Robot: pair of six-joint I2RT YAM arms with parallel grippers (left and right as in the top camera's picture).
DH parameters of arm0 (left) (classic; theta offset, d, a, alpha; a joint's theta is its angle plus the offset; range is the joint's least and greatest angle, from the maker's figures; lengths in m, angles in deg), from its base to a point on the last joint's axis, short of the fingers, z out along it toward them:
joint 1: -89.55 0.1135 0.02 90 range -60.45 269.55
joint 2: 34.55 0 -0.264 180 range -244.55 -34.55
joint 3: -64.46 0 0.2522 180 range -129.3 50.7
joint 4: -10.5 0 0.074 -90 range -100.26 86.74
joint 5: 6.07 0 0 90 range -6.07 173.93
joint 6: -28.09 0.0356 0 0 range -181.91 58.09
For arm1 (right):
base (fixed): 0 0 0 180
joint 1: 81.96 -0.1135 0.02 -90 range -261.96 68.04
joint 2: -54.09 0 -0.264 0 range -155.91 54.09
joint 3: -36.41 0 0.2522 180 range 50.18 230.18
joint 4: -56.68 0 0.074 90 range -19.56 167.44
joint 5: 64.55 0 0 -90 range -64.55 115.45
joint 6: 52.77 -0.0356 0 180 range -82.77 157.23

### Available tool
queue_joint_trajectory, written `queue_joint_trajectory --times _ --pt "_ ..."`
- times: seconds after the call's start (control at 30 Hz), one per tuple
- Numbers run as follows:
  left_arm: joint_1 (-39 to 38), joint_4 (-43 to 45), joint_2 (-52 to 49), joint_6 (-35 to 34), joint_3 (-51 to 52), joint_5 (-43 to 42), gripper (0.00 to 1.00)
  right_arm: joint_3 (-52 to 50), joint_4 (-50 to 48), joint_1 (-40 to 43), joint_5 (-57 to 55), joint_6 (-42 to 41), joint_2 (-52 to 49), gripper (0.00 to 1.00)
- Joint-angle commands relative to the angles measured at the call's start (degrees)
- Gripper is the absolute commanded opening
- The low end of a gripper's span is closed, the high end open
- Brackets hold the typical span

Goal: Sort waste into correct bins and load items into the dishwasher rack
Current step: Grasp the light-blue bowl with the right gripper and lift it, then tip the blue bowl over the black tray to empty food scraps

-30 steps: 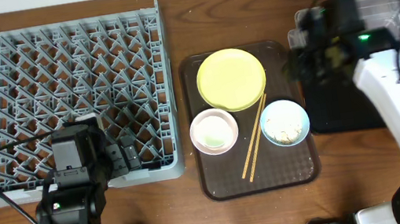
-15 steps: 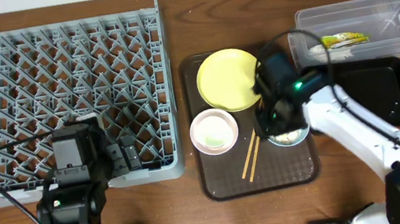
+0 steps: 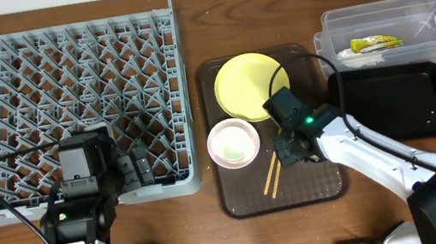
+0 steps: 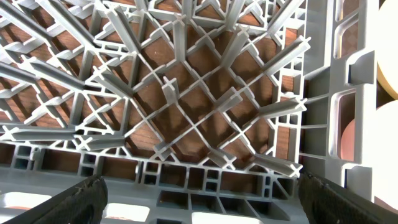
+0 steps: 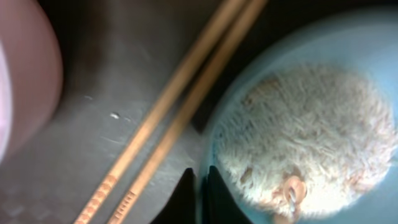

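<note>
Right claw (image 5: pixel 200 190) pinches the near rim of the light blue bowl (image 5: pixel 354 43). Bowl is rigid and likely slick, and it holds loose food leftovers (image 5: pixel 298 137), so keep it level. Left claw (image 4: pixel 199 199) is spread.

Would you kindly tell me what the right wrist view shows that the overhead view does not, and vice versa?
Right wrist only: beige leftovers in the light blue bowl, whose rim the right gripper pinches; overhead, the arm hides this. Overhead only: the dishwasher rack, yellow plate, clear tub holding a wrapper, black tray. Both: the chopsticks and pinkish-white bowl on the brown tray.
</note>
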Motion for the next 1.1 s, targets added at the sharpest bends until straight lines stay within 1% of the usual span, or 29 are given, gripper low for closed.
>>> queue_joint_trajectory --times 0.0,0.23,0.43,0.57,0.73,1.07 --pt "-0.07 -0.07 -0.09 -0.35 -1.14 -0.11 0.99 -0.87 0.48 -0.17 -1.16 -0.85 0.44 0.01" --pt "-0.07 -0.04 -0.11 -0.35 -1.14 -0.13 0.99 3.52 0.44 1.14 4.83 -0.87 3.85 0.01" --pt "-0.07 -0.04 -0.09 -0.35 -1.14 -0.11 0.99 8.31 0.37 7.26 12.02 0.28 8.66 0.01" --pt "-0.07 -0.04 -0.11 -0.35 -1.14 -0.11 0.99 8.41 0.72 13.84 18.43 0.72 10.32 0.01" --pt "-0.07 -0.04 -0.11 -0.35 -1.14 -0.11 0.99 8.39 0.68 24.63 32.89 4.92 10.34 0.01" --pt "-0.07 -0.04 -0.09 -0.35 -1.14 -0.11 0.99 7.58 1.25 43.21 53.37 11.06 8.76 0.01"
